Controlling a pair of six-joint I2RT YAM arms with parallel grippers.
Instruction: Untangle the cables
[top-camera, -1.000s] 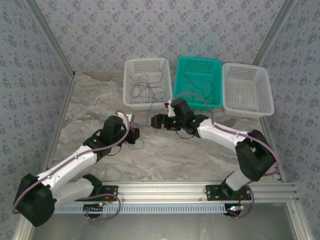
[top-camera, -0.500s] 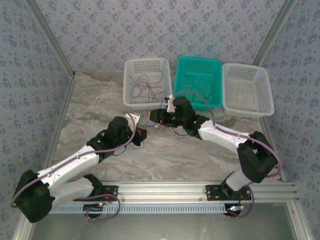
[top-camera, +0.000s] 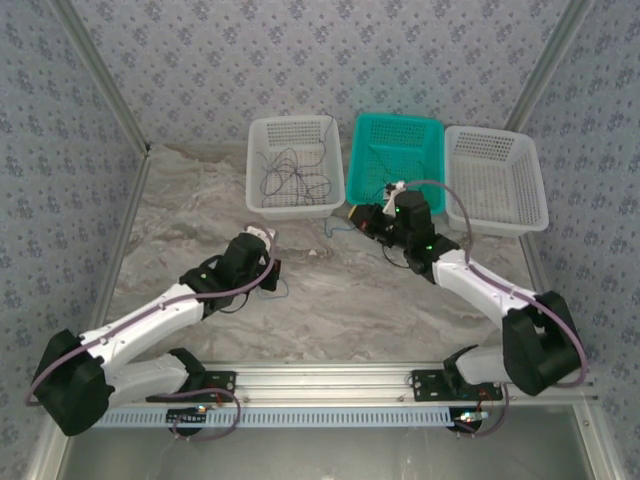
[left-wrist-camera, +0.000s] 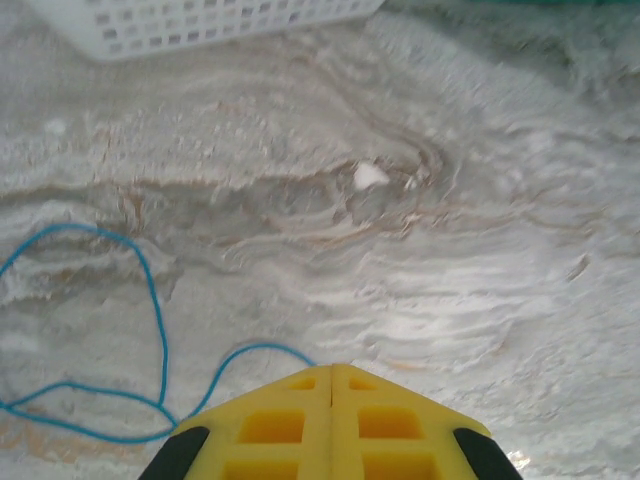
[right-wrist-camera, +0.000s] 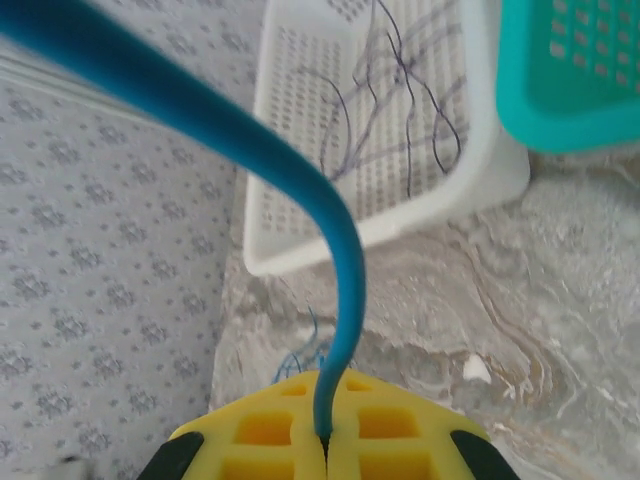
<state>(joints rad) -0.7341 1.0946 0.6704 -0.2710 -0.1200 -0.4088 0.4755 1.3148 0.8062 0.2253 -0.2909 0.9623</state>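
A thick-looking blue cable (right-wrist-camera: 340, 250) rises out of the seam of my right gripper (right-wrist-camera: 325, 440), which is shut on it. Seen from above, that gripper (top-camera: 354, 216) hovers by the teal basket's near left corner, and the blue cable (top-camera: 335, 228) trails left from it. More blue cable (left-wrist-camera: 160, 340) loops on the marble and vanishes under my left gripper (left-wrist-camera: 332, 370), which is shut; whether it is pinched there I cannot tell. From above, the left gripper (top-camera: 270, 270) sits low over the table. Dark cables (top-camera: 290, 175) lie tangled in the left white basket.
Three baskets stand in a row at the back: a white one (top-camera: 252, 170), a teal one (top-camera: 357, 170) and another white one (top-camera: 535, 190). The left white basket's wall (right-wrist-camera: 400, 225) is just ahead of my right gripper. Patterned walls close in both sides.
My right gripper closed on the blue cable and drew back to the right, toward the teal basket. The left gripper stayed shut and shifted slightly left.
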